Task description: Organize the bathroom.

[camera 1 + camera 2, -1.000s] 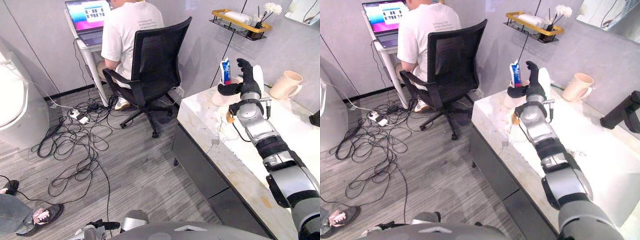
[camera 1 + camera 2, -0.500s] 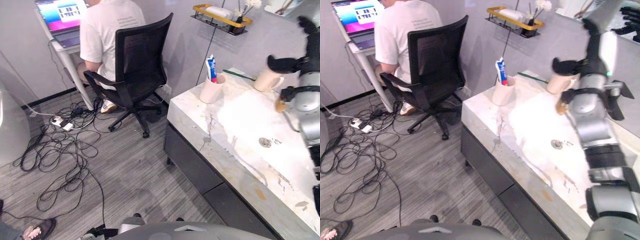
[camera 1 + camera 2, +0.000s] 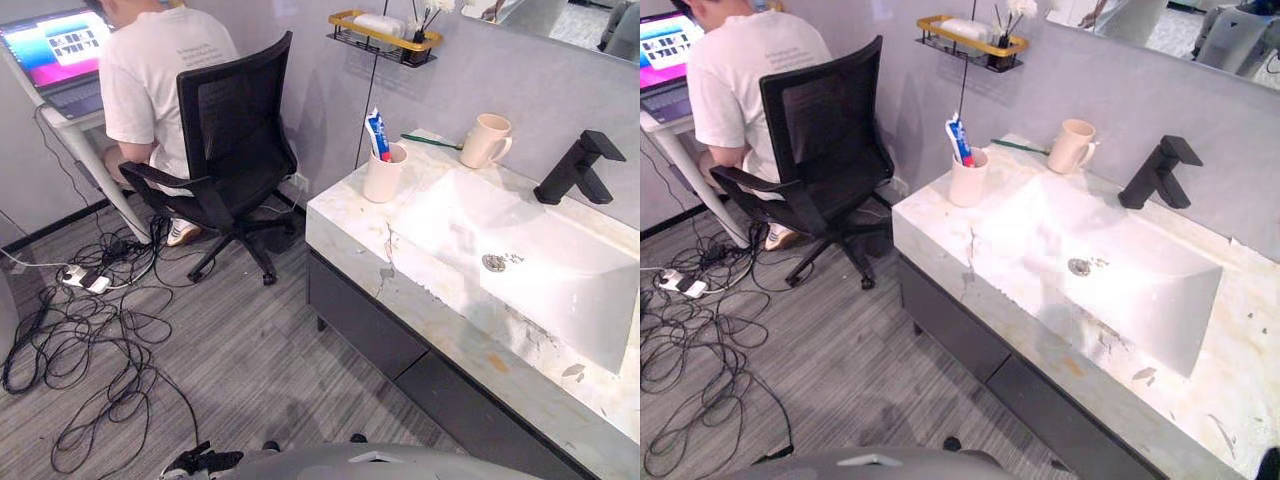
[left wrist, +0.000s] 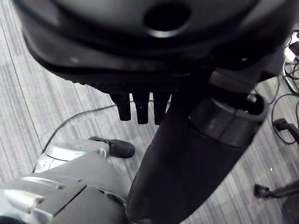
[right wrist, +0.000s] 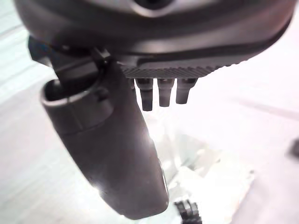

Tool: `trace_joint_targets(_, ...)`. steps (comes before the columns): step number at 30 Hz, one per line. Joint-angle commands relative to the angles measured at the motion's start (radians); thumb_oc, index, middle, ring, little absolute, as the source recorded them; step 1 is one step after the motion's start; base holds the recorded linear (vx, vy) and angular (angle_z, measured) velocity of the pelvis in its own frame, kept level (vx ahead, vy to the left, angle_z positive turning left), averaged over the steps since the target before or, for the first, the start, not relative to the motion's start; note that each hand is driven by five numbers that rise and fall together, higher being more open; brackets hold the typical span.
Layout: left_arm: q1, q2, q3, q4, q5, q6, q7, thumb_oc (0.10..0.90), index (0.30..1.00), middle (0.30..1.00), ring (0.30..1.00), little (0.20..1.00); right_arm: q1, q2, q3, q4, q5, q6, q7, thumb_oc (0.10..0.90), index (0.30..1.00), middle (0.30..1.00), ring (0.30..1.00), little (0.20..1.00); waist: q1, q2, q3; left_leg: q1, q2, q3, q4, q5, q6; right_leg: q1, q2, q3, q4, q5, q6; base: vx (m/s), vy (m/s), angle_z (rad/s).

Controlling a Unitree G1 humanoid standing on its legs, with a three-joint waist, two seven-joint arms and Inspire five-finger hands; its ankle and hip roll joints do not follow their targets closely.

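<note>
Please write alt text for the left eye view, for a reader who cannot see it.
A marble vanity with a white sink and black faucet holds a cup with toothpaste, a toothbrush and a mug. Beside it, a person sits in a black office chair at a laptop.

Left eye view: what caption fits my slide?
Pink cup holding toothpaste beside white marble sink, cream mug behind.

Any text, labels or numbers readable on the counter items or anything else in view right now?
None can be read.
Toothpaste tube in the cup: print too small.
Person's shirt: lines of print, too small.
Laptop screen: blurred.
Mug, faucet, wall shelf: no markings visible.
</note>
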State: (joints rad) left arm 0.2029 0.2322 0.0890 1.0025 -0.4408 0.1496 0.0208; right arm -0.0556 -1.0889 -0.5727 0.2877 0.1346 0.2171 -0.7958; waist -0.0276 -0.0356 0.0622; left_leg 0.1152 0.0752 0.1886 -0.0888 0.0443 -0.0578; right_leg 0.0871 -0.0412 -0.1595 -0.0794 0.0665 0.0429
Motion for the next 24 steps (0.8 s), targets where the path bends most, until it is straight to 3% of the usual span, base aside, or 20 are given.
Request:
trace_joint_targets(1, -0.058, 0.02, -0.031, 0.001, -0.055, -0.036, -0.023, 0.8, 0.9, 0.9, 0.9, 0.9, -0.045, -0.049, -0.064, 0.036, 0.031, 0.007, -0.137, 0.8, 0.9, 0.9, 0.9, 0.9, 0.003, -0.066, -0.041, 0.043, 0.037, 0.05, 0.009, -0.086, -0.045, 0.04, -0.056, 0.002, -0.002, -0.101, 0.059, -0.07, 0.024, -0.07)
trace_joint_targets(3, -0.073, 0.026, -0.02, 0.012, -0.07, -0.039, -0.028, 0.8, 0.9, 0.9, 0.9, 0.9, 0.021, -0.018, -0.122, 0.088, 0.083, 0.045, -0.206, 0.8, 0.9, 0.9, 0.9, 0.9, -0.018, -0.065, -0.041, 0.043, 0.036, 0.067, 0.005, -0.089, -0.045, 0.028, -0.054, 0.013, -0.006, -0.093, 0.063, -0.06, 0.027, -0.16)
trace_joint_targets(8, -0.096, 0.039, -0.002, 0.038, -0.088, -0.049, -0.043, 0.8, 0.9, 0.9, 0.9, 0.9, 0.134, 0.023, -0.211, 0.199, 0.203, 0.054, -0.27, 0.8, 0.9, 0.9, 0.9, 0.9, -0.049, -0.062, -0.041, 0.038, 0.034, 0.091, 0.002, -0.09, -0.043, 0.006, -0.052, 0.034, -0.008, -0.081, 0.069, -0.05, 0.023, -0.17)
trace_joint_targets(19, -0.139, 0.072, 0.041, 0.111, -0.103, -0.047, -0.067, 0.8, 0.9, 0.9, 0.9, 0.9, 0.302, 0.124, -0.253, 0.49, 0.381, 0.069, -0.205, 0.8, 0.9, 0.9, 0.9, 0.9, -0.098, -0.06, -0.04, 0.035, 0.025, 0.126, 0.002, -0.095, -0.031, -0.029, -0.042, 0.083, -0.008, -0.063, 0.079, -0.03, 0.007, -0.14)
trace_joint_targets(20, -0.142, 0.073, 0.043, 0.116, -0.104, -0.048, -0.069, 0.8, 0.9, 0.9, 0.9, 0.9, 0.308, 0.135, -0.252, 0.516, 0.393, 0.06, -0.193, 0.8, 0.9, 0.9, 0.9, 0.9, -0.1, -0.059, -0.039, 0.035, 0.025, 0.127, 0.002, -0.095, -0.03, -0.03, -0.042, 0.085, -0.008, -0.062, 0.08, -0.01, 0.0, -0.06)
trace_joint_targets(24, -0.173, 0.081, 0.064, 0.181, -0.1, -0.065, -0.093, 0.8, 0.9, 0.9, 0.9, 0.9, 0.332, 0.258, -0.229, 0.765, 0.504, -0.074, -0.08, 0.8, 0.9, 0.9, 0.9, 0.9, -0.111, -0.055, -0.039, 0.039, 0.025, 0.14, 0.002, -0.097, -0.025, -0.039, -0.034, 0.101, -0.008, -0.058, 0.085, -0.01, -0.001, 0.02)
